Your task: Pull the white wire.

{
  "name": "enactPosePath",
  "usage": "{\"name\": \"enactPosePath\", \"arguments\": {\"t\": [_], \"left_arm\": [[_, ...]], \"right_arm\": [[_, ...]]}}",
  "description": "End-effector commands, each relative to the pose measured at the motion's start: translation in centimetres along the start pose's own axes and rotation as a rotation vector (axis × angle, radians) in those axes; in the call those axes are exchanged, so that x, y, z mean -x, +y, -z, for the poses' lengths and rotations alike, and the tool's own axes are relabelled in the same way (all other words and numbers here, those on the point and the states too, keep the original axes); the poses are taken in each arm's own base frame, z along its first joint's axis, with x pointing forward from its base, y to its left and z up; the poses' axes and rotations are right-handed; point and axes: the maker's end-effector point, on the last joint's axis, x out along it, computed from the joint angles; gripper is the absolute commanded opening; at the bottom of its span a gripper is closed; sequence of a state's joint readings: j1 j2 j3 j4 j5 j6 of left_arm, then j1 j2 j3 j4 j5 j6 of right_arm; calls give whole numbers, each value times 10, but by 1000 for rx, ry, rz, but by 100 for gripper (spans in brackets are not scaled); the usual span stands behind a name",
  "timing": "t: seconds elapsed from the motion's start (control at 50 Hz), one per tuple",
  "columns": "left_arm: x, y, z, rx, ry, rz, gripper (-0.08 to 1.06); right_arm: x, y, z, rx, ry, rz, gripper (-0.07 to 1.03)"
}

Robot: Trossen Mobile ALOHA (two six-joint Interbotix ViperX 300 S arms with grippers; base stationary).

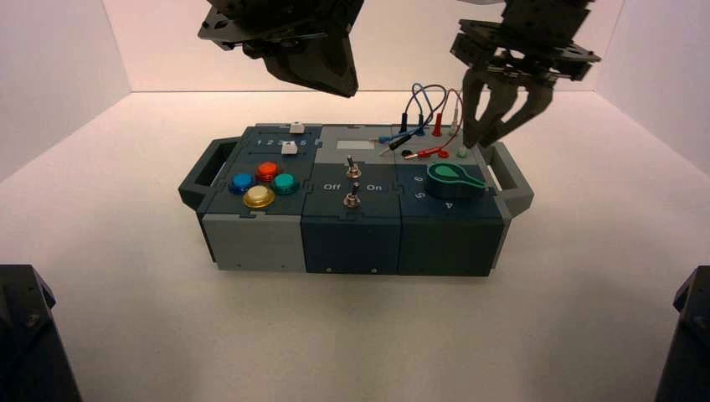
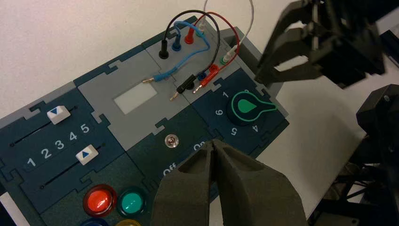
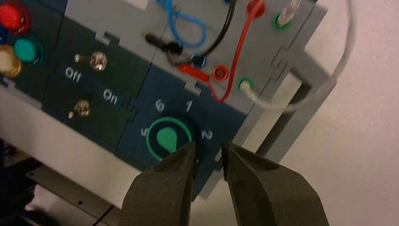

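The white wire [image 3: 347, 52] arches in a loop off the box's right end. Both its pale plugs sit in green-ringed sockets, one [image 3: 246, 87] near the green knob and one [image 3: 286, 15] farther back. It also shows in the left wrist view [image 2: 249, 26]. My right gripper [image 3: 207, 151] is open and empty. It hovers above the box's right end [image 1: 494, 127], over the knob's edge, short of the wire and not touching it. My left gripper [image 2: 214, 143] is shut and empty, held high over the box's middle [image 1: 345, 86].
Red [image 3: 235, 52], blue [image 3: 186, 28] and black [image 3: 221, 33] wires crowd the same socket panel beside the white one. The green knob [image 1: 452, 177], two toggle switches [image 1: 352, 169], coloured buttons [image 1: 266, 172] and two sliders [image 2: 59, 114] fill the box. A handle [image 1: 515, 172] juts from the right end.
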State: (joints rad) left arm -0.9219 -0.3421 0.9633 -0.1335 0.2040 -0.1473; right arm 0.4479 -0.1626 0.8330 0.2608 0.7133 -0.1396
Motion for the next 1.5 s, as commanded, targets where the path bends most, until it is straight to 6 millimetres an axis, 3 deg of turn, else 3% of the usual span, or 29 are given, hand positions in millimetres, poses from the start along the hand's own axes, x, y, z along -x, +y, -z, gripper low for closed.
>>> {"name": "enactPosePath", "arguments": {"t": [0.02, 0.3, 0.62, 1.28, 1.38, 1.5], "left_arm": [[3, -3, -8, 3, -29, 8, -3], [4, -3, -10, 3, -35, 10, -3], [6, -4, -11, 4, -40, 11, -3], [9, -4, -13, 2, -52, 15, -3], [9, -4, -14, 1, -56, 16, -3], [9, -4, -14, 1, -56, 15, -3]], "right_arm": [[4, -2, -16, 13, -27, 14, 31], [-8, -11, -18, 27, 21, 51, 31], [-6, -13, -30, 43, 3, 68, 31], [-22, -17, -44, 50, 33, 78, 30], [-23, -17, -45, 53, 33, 81, 25], [-23, -18, -45, 56, 32, 83, 8]]}}
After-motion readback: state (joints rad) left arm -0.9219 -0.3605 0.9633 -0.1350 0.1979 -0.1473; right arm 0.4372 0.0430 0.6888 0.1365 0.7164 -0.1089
